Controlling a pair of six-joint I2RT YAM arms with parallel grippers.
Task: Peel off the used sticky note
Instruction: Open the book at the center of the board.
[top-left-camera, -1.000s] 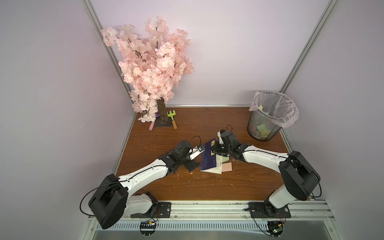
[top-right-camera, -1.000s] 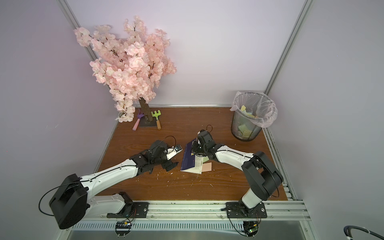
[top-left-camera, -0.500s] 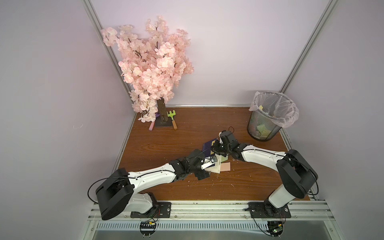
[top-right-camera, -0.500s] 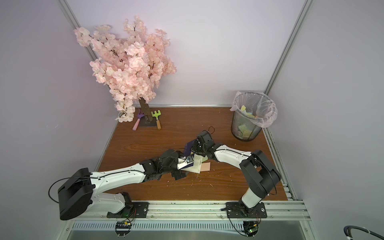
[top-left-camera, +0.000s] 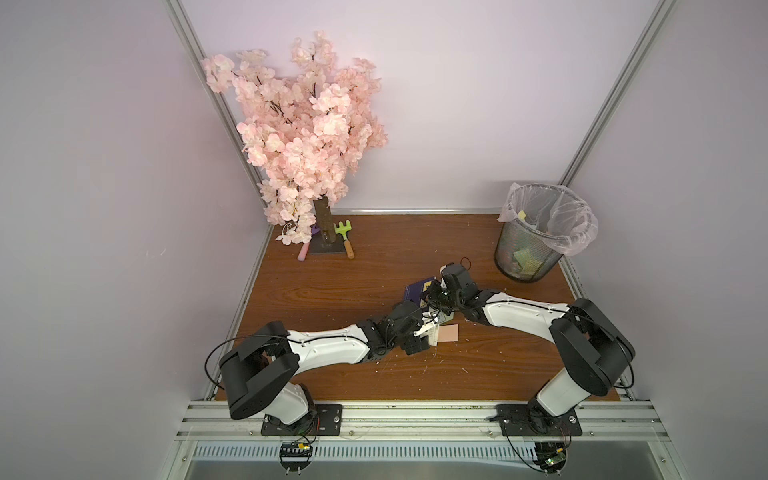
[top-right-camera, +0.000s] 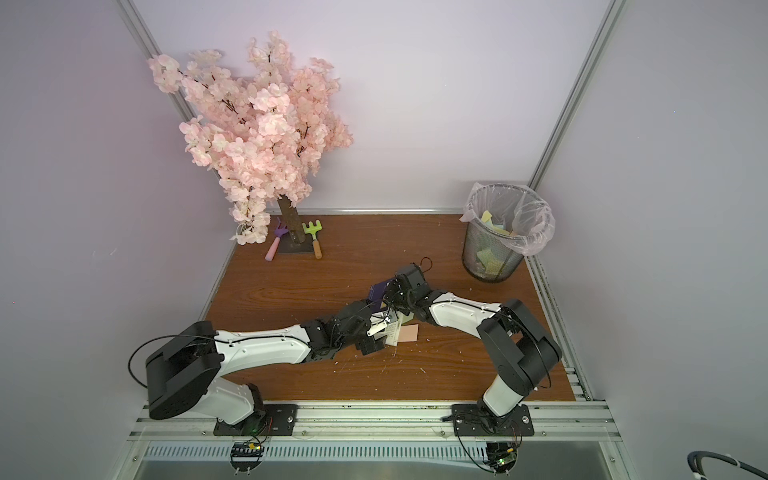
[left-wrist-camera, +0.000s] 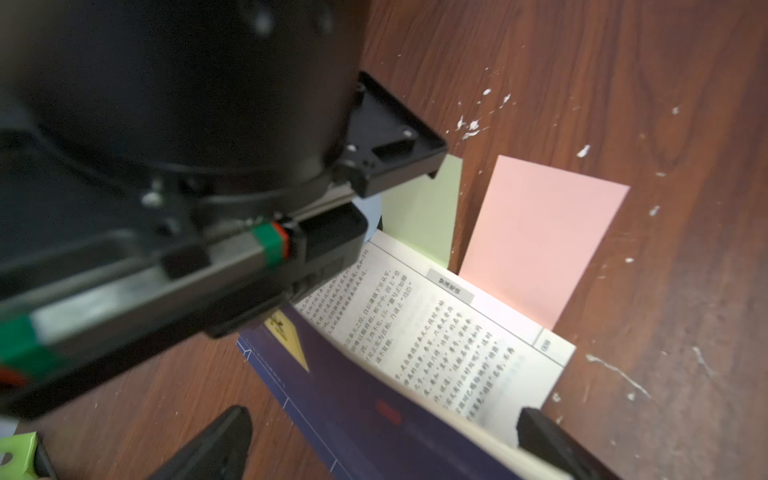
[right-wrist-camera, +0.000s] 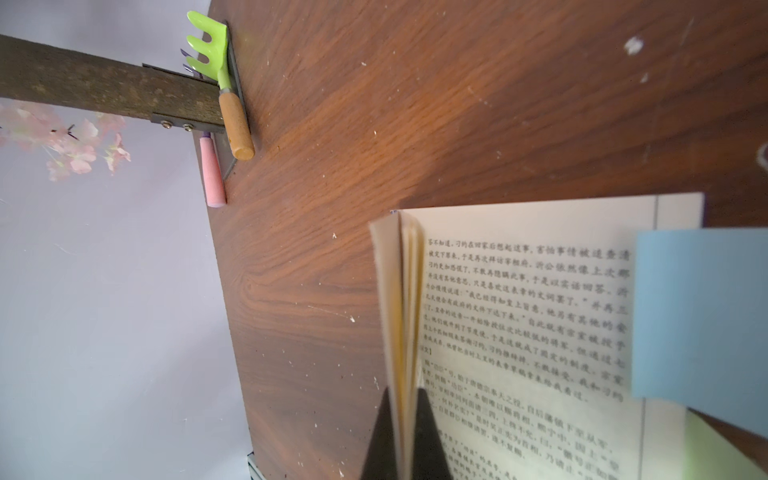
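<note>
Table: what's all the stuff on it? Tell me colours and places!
table: one, brown, under everything
blossom tree: one, pink, back corner, left arm's side
toy rake: one, green, by the tree's base
toy tool: one, purple and pink, base's other side
bin: one, black mesh, back corner, right arm's side
book: one, dark blue cover, open, mid-table
pink sticky note: one, pink, under the book's edge
green sticky note: one, green, beside the pink
blue sticky note: one, blue, on a page
left gripper: one, black, open, at the book
right gripper: one, black, shut on book pages
</note>
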